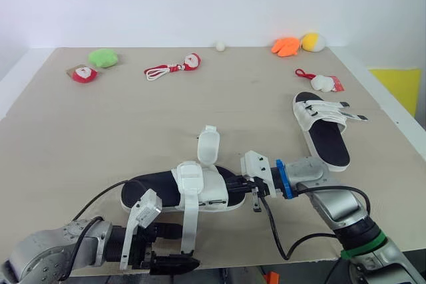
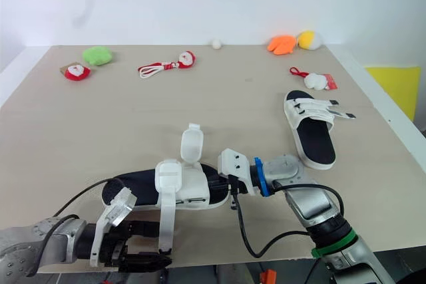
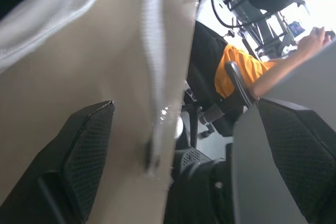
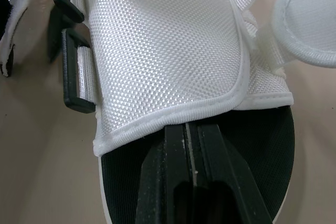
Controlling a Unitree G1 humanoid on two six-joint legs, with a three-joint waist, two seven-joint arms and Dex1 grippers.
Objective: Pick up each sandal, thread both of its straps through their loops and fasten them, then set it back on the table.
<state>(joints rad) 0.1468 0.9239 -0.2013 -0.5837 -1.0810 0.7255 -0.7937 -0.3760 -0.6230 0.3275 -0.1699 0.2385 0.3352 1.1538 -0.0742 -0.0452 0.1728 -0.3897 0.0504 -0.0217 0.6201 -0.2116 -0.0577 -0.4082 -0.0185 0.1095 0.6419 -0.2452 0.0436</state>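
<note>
A black-soled sandal (image 1: pixel 150 192) with a white upper (image 1: pixel 200 184) lies near the table's front edge. One loose strap (image 1: pixel 208 144) stands up toward the back. Its other strap (image 1: pixel 191 214) reaches forward toward the table edge, between the wide-apart fingers (image 3: pixel 86 150) of my open left gripper (image 1: pixel 170 249). My right gripper (image 1: pixel 241 187) is at the sandal's right end, shut. Its fingertips (image 4: pixel 191 145) rest over the black footbed, against the upper's rim. A second sandal (image 1: pixel 326 139) lies at the right with its straps (image 1: pixel 326 111) laid across it.
Small toys line the back of the table (image 1: pixel 80 138): a green plush (image 1: pixel 103 57), a red one (image 1: pixel 83 74), a corded ornament (image 1: pixel 174 66), a white ball (image 1: pixel 220 46), an orange plush (image 1: pixel 286 46) and a yellow plush (image 1: pixel 311 42). A person's orange sleeve (image 3: pixel 239 72) shows beyond the front edge.
</note>
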